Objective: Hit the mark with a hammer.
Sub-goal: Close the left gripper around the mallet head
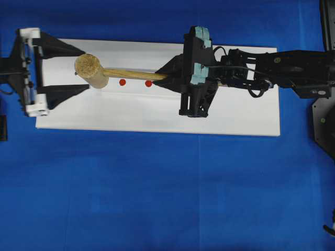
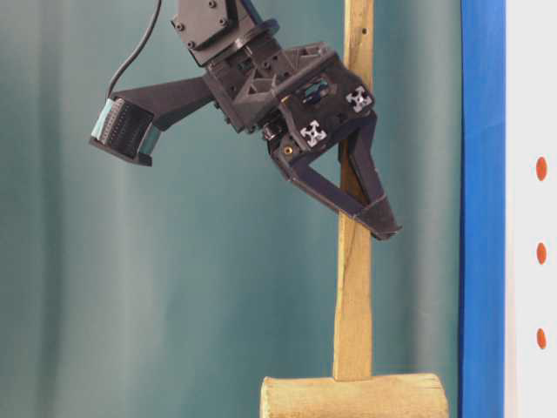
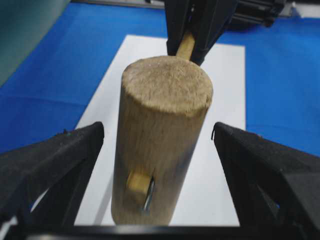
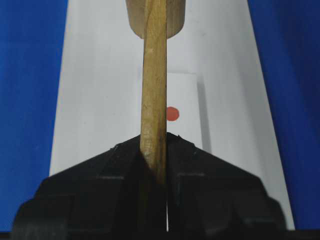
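Right claw point(image 4: 155, 165) clamped (fingers closed on the hammer's handle), arm extended; left claw point(image 3: 157, 150) spread wide.

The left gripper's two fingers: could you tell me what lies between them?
The hammer head, untouched by either finger of the open left gripper, seen in the left wrist view.

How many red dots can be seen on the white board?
2 in the overhead view: one red dot near the hammer head, another red dot near the right gripper. The table-level view shows three along the white board, so one is probably hidden overhead.
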Controlling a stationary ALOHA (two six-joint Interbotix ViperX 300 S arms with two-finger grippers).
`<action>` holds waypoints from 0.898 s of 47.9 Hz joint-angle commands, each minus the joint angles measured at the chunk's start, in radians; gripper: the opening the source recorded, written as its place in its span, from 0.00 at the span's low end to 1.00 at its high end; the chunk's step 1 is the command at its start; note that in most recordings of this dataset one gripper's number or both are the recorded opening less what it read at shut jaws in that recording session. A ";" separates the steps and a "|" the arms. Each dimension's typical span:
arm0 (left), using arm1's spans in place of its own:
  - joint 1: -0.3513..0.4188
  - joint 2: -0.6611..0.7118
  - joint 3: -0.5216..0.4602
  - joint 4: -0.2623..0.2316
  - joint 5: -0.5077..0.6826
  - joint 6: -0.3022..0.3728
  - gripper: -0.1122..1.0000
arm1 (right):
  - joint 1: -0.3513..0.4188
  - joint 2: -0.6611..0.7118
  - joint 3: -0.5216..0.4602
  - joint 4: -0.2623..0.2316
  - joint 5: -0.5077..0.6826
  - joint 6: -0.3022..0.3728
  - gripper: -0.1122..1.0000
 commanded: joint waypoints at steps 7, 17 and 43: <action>0.003 0.097 -0.087 0.002 -0.026 0.008 0.94 | 0.002 -0.017 -0.028 -0.002 -0.017 0.002 0.12; 0.003 0.101 -0.091 0.002 -0.026 0.009 0.94 | 0.002 -0.017 -0.028 -0.002 -0.017 0.002 0.12; -0.026 0.100 -0.089 0.003 -0.011 0.015 0.52 | 0.002 -0.017 -0.028 -0.002 -0.012 0.002 0.12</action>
